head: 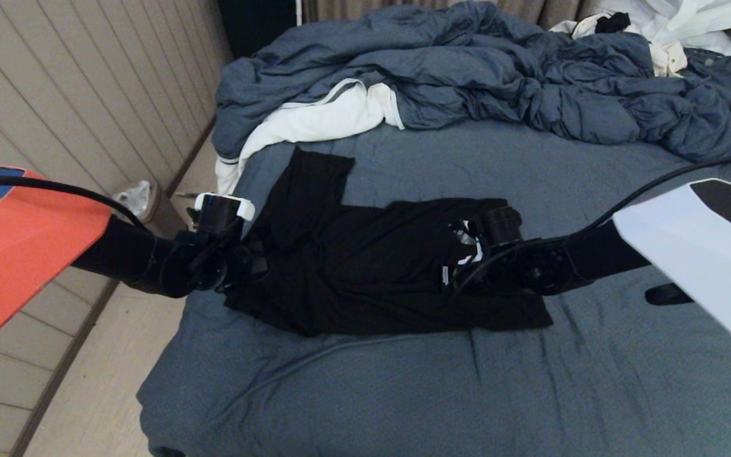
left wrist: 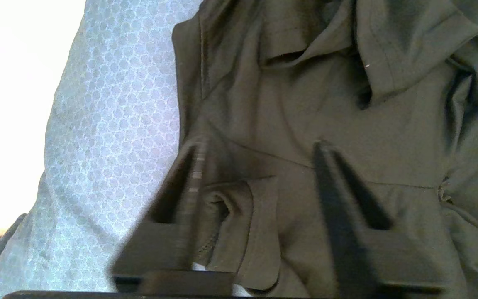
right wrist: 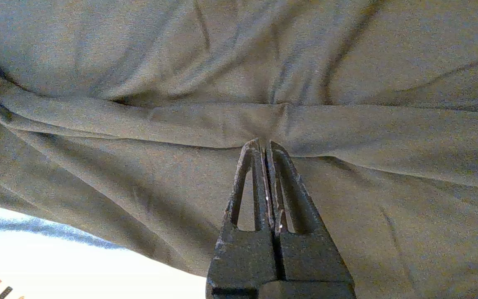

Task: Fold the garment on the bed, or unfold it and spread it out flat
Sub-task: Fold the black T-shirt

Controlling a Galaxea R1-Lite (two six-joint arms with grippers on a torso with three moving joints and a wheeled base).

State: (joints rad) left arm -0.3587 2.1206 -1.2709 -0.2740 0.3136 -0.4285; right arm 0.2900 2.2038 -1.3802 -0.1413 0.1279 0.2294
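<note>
Two claws sit low toward the left and right ends of the black garment (head: 372,266), which lies crosswise on the slate-blue bed (head: 594,381), folded over itself, with one sleeve pointing away toward the far bedding. Nearest on the robot's left, the left claw (left wrist: 259,149) has its fingers (left wrist: 334,187) well parted over a seamed, folded edge of the shirt; nothing is caught between them. In the head view it sits at the shirt's left end (head: 238,260), close to the side edge of the mattress. On the robot's right, the right claw (right wrist: 264,145) is pressed fully closed, its tips at a fold line of the fabric; whether it pinches a thin layer or merely rests against it I cannot tell.

My judgement of the risks: with one end free and the other possibly held, any pull from the right would drag the whole shirt sideways and bunch it instead of tightening a crease. If the left claw closes here, it may take several layers at the doubled hem, so a lift would undo the fold. A lift toward the far side could also carry the sleeve onto the white cloth (head: 315,120) and the rumpled duvet (head: 499,70) beyond.
</note>
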